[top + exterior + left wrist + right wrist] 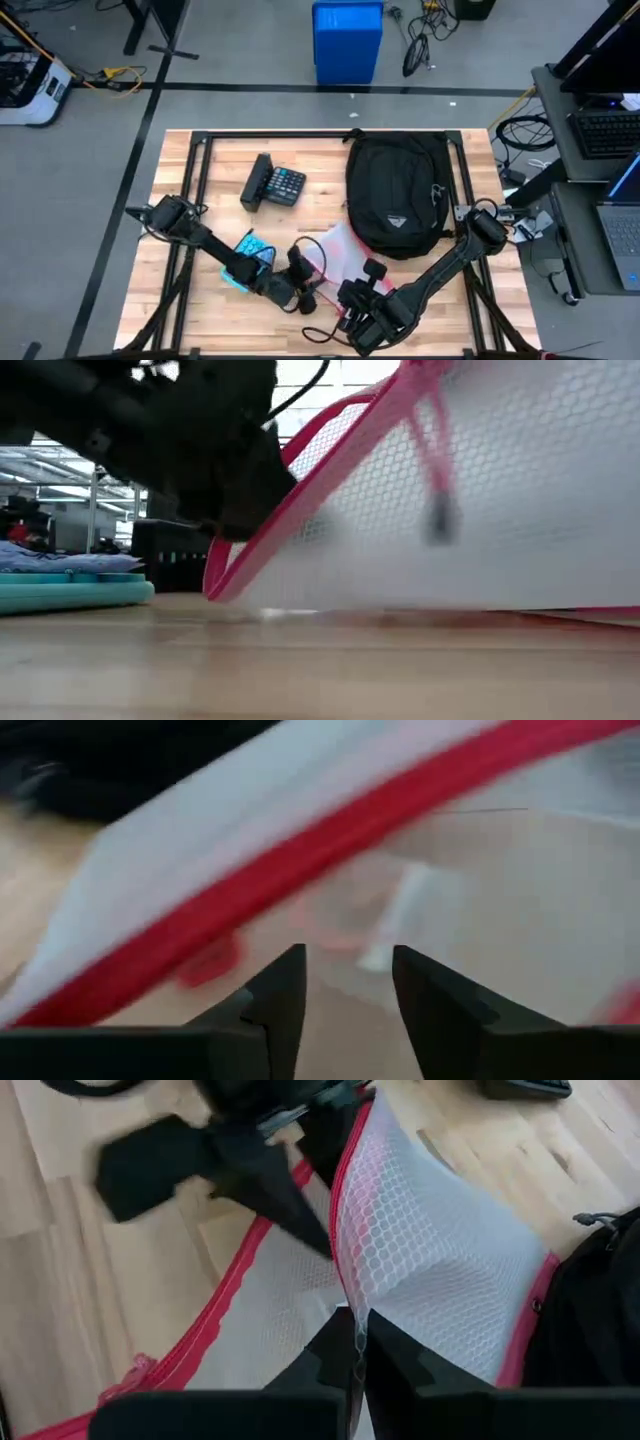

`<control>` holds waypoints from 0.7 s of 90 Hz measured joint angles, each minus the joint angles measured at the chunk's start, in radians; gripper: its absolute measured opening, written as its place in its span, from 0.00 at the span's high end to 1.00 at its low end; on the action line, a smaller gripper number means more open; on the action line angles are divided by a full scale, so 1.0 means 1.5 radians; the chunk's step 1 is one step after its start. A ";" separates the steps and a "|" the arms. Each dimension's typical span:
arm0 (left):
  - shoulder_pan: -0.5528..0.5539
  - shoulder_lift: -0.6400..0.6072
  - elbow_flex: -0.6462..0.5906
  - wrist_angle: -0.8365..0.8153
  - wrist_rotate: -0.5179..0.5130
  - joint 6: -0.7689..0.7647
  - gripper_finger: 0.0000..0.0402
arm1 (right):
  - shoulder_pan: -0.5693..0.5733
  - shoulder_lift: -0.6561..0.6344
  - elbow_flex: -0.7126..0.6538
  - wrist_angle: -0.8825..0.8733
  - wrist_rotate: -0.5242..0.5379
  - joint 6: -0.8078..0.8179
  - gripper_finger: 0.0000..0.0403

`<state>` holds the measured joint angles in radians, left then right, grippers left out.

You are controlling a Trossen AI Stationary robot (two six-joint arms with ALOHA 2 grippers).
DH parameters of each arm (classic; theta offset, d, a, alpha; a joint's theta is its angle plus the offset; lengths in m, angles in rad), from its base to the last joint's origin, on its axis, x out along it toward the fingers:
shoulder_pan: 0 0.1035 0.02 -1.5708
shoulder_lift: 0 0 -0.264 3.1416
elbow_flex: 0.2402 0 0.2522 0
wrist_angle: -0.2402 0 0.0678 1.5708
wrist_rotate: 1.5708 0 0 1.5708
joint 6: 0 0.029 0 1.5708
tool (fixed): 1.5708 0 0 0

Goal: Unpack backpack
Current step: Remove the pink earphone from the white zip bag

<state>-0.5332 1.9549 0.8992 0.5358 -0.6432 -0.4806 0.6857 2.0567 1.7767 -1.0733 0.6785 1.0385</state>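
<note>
The black backpack (pixel 398 195) lies flat on the table's right half, and neither gripper touches it. Just near-left of it is a white mesh pouch with red trim (pixel 335 252), one side raised off the wood (pixel 450 530). My right gripper (pixel 357 1342) is shut on the pouch. My left gripper (pixel 348 988) stands open close in front of the pouch's red edge (pixel 300 870). In the right wrist view its dark fingers (pixel 285 1200) point at that red edge. My right gripper pinches the pouch's white mesh wall (pixel 360 1305) between its two fingers, at a raised ridge of the mesh beside the red edge. The mesh rises like a tent from the fingers, while the pouch's lower red edge (pixel 215 592) rests on the table. My left gripper is close to the pouch's red edge; I cannot tell whether it touches.
A black calculator (pixel 275 185) lies at the far left of centre. A teal flat item (pixel 248 262) sits under my left arm. A thin black cable (pixel 318 322) curls near the front edge. A blue bin (pixel 347 40) stands on the floor beyond the far edge.
</note>
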 joint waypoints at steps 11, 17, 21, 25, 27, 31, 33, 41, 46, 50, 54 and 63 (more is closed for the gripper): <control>0.007 0.008 0.015 0.032 -0.016 -0.076 0.71 | 0.000 0.000 0.000 0.001 0.000 -0.003 1.00; 0.027 0.017 0.019 0.031 -0.030 -0.161 0.72 | 0.000 0.000 0.000 0.007 0.000 -0.005 1.00; 0.042 0.023 0.020 0.031 -0.030 -0.208 0.72 | -0.001 0.000 0.000 0.014 0.000 -0.007 1.00; 0.056 0.032 0.022 0.031 -0.023 -0.245 0.72 | -0.001 0.000 0.000 0.021 0.001 -0.014 1.00; 0.062 0.038 0.025 0.033 -0.019 -0.258 0.72 | -0.001 0.000 0.000 0.026 0.001 -0.019 1.00; 0.072 0.051 0.028 0.033 -0.014 -0.272 0.72 | -0.001 0.000 0.000 0.038 0.001 -0.031 1.00; 0.077 0.059 0.030 0.033 -0.015 -0.279 0.72 | -0.001 0.000 0.000 0.044 0.001 -0.038 1.00; 0.083 0.091 0.049 0.038 -0.014 -0.267 0.72 | 0.000 0.000 0.000 0.067 -0.002 -0.070 1.00; 0.084 0.109 0.065 0.050 -0.017 -0.239 0.72 | 0.001 0.000 0.000 0.068 -0.004 -0.077 1.00; 0.082 0.120 0.079 0.060 -0.021 -0.210 0.72 | 0.001 0.000 0.000 0.065 -0.005 -0.077 1.00; 0.078 0.129 0.097 0.060 -0.030 -0.182 0.71 | 0.002 0.000 0.000 0.060 -0.005 -0.078 1.00; 0.073 0.145 0.141 0.056 -0.046 -0.113 0.68 | 0.002 0.000 0.000 0.059 -0.026 -0.104 1.00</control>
<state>-0.4234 2.1718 1.1100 0.6200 -0.7122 -0.6497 0.6887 2.0571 1.7771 -0.9840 0.6394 0.8830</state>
